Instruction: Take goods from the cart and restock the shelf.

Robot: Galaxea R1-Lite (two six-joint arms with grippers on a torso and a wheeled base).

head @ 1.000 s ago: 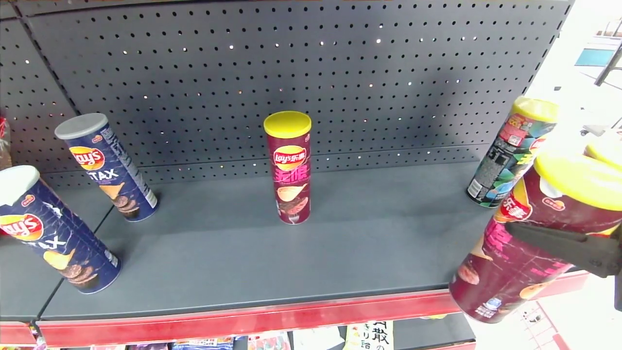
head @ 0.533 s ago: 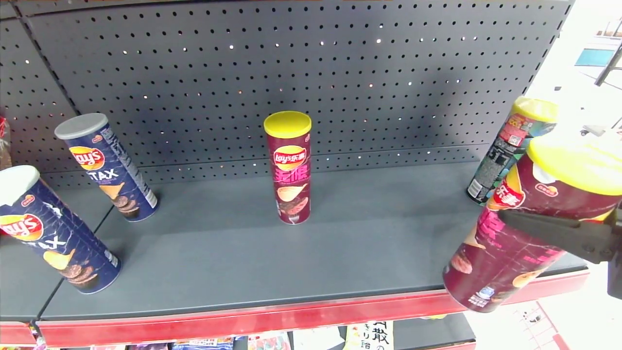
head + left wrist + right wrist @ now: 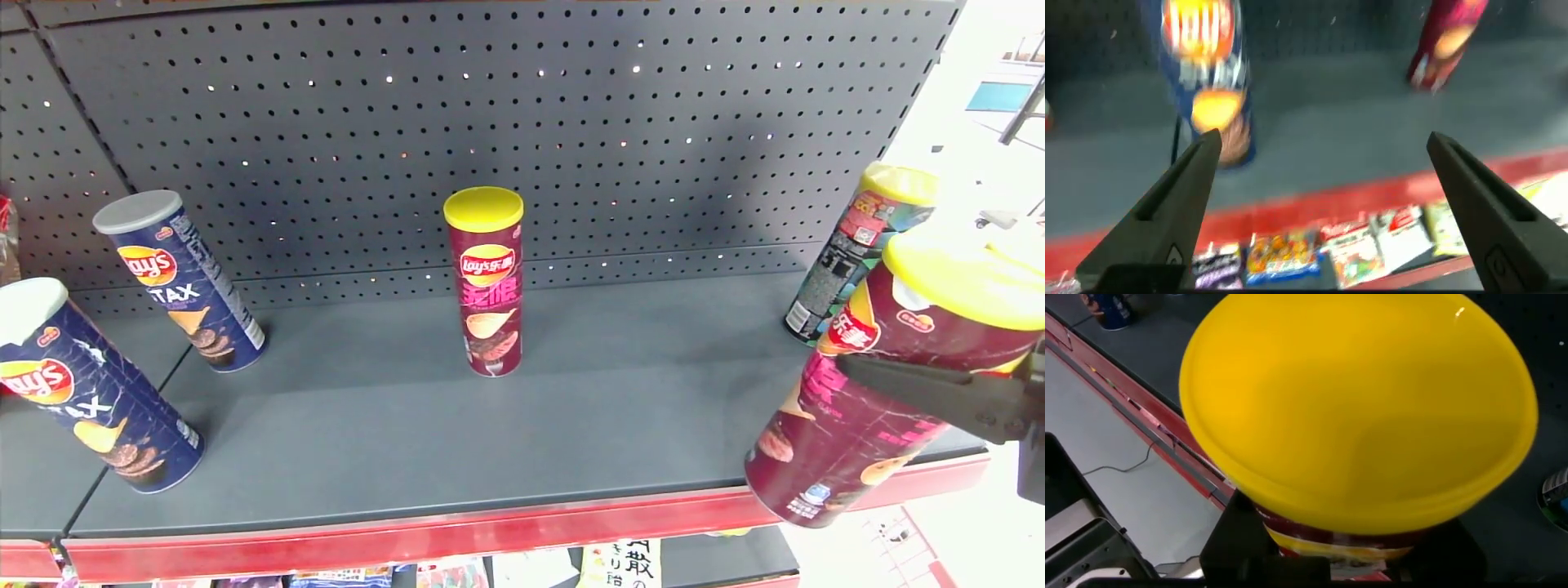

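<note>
My right gripper [image 3: 939,388] is shut on a maroon chip can with a yellow lid [image 3: 882,384], held tilted at the shelf's right front corner, its base over the red front rail [image 3: 408,535]. From the right wrist camera the yellow lid [image 3: 1360,408] looms close above the black fingers [image 3: 1241,543]. Another maroon can [image 3: 486,282] stands upright mid-shelf. My left gripper [image 3: 1323,204] is open, held in front of the shelf edge below a navy can [image 3: 1204,77].
Two navy cans [image 3: 175,278] [image 3: 86,384] stand at the shelf's left. A multicoloured can with a yellow lid [image 3: 865,253] stands at the back right. The pegboard back wall [image 3: 490,122] rises behind. Open shelf floor [image 3: 653,392] lies between the middle can and the held one.
The right gripper has held the maroon can nearly in place over the shelf's front rail. In the last half second it barely moved. The shelf cans stay put.
</note>
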